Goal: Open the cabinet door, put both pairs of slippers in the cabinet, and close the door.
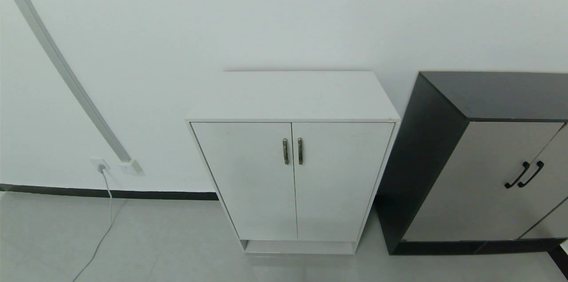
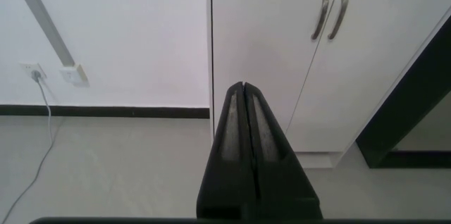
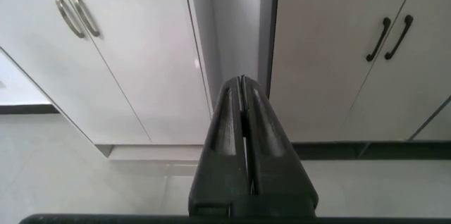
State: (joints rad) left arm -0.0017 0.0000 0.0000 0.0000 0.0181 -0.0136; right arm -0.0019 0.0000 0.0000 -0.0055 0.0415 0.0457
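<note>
Left gripper point(image 2: 243, 91): one unit, its two fingers pressed flat together, holding nothing. It hangs above the grey floor point(image 1: 155, 237), in front of the white cabinet's left door.

Right gripper point(image 3: 242, 84): one unit, fingers likewise closed against each other and empty. It faces the gap between the two cabinets.

White cabinet point(image 1: 293, 95): one, standing on the floor against the wall, central in the head view. It has two doors, the left door point(image 1: 248, 175) and the right door point(image 1: 337, 175), both fully closed and flush. Two upright metal handles, one per door point(image 1: 285, 151) point(image 1: 300, 150), sit side by side at the centre seam.

Dark cabinet point(image 1: 417, 153): one, just beside the white cabinet on its right. It has two pale doors, both closed, with two black handles point(image 1: 517, 175) point(image 1: 532, 174).

Wall, left of the white cabinet: two sockets point(image 1: 101, 166) point(image 1: 130, 167). One grey cable point(image 1: 108, 211) is plugged into the first and trails onto the floor. One slanting conduit point(image 1: 57, 60) runs down to the second. One black skirting strip point(image 1: 133, 193) lines the base.
</note>
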